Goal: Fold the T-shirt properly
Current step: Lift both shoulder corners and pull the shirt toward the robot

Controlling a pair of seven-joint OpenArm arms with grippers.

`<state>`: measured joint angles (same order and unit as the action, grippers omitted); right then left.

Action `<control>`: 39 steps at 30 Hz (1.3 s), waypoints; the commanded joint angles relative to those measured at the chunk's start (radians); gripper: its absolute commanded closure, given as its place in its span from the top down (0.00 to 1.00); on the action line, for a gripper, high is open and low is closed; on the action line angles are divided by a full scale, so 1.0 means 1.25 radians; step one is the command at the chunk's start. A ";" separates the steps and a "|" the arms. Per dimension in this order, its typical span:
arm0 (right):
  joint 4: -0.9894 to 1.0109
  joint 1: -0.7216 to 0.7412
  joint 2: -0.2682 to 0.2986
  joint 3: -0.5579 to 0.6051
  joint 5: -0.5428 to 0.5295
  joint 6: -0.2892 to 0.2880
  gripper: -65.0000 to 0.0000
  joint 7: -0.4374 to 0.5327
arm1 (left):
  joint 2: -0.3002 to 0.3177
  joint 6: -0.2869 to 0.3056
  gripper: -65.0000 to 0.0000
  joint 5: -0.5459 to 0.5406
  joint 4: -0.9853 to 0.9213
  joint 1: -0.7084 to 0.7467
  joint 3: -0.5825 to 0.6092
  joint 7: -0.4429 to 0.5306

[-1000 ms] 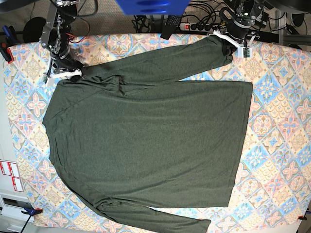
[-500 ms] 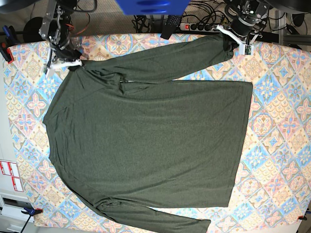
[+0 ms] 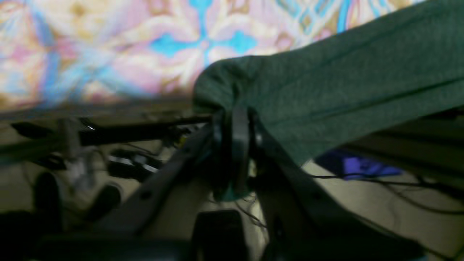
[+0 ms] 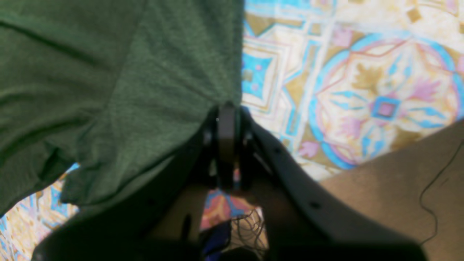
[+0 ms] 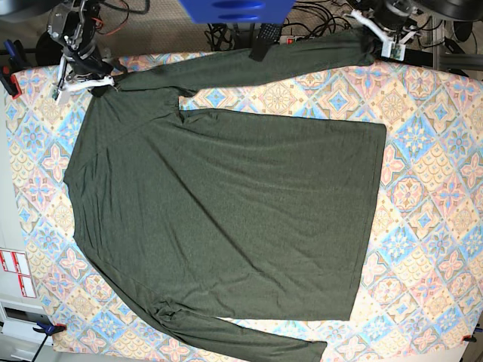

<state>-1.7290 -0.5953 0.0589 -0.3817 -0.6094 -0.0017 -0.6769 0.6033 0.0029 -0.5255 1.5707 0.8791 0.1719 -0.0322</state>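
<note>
Base view, read left to right.

Far left: a patterned cloth [image 5: 438, 226] covers the table; a narrow strip of it shows between the shirt's shoulder edge and the table's left border.

Upper left: the right gripper [image 5: 89, 81] sits at the back-left corner of the cloth, fingers pinched tight on the T-shirt [image 5: 226, 219] at the shoulder end of the upper sleeve. The right wrist view confirms it: the right gripper [image 4: 226, 108] has its jaws together with the T-shirt [image 4: 119, 83] fabric hanging from them, and patterned cloth [image 4: 355, 94] bare to the side of the grip.

Centre: the shirt body lies flat, neck end to the left, hem to the right. The upper sleeve runs taut along the back edge of the table between the two grippers. The lower sleeve lies along the front edge, its cuff at the table border.

Upper right: the left gripper [image 5: 385, 34] holds the upper sleeve's cuff, at or just past the back table edge. In the left wrist view, blurred, the left gripper [image 3: 233, 116] has its jaws shut on a bunched sleeve end of the T-shirt [image 3: 344, 90], lifted off the patterned cloth [image 3: 108, 47].

Right: a wide band of open cloth beyond the hem, the largest bare area. Cables [image 5: 317, 38] crowd behind the back edge.
</note>
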 commanded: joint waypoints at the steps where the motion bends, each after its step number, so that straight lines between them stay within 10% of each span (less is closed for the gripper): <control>1: -0.024 -0.015 0.009 -0.007 0.002 0.002 0.00 0.019 | 0.010 -0.005 0.00 0.010 0.008 0.014 -0.006 0.031; 13: -0.061 -0.039 0.009 -0.007 0.002 0.002 0.00 0.020 | 0.004 -0.009 0.00 0.026 0.008 0.012 -0.023 0.193; 39: -0.034 0.170 0.005 0.063 0.002 0.002 0.00 0.014 | -0.047 -0.009 0.00 0.033 0.005 -0.318 -0.117 0.074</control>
<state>-1.7599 -0.3801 0.0593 -0.3004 -0.6041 0.0048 -0.6708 0.5289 -0.0025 -0.4858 1.5673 0.4801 0.0349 0.0395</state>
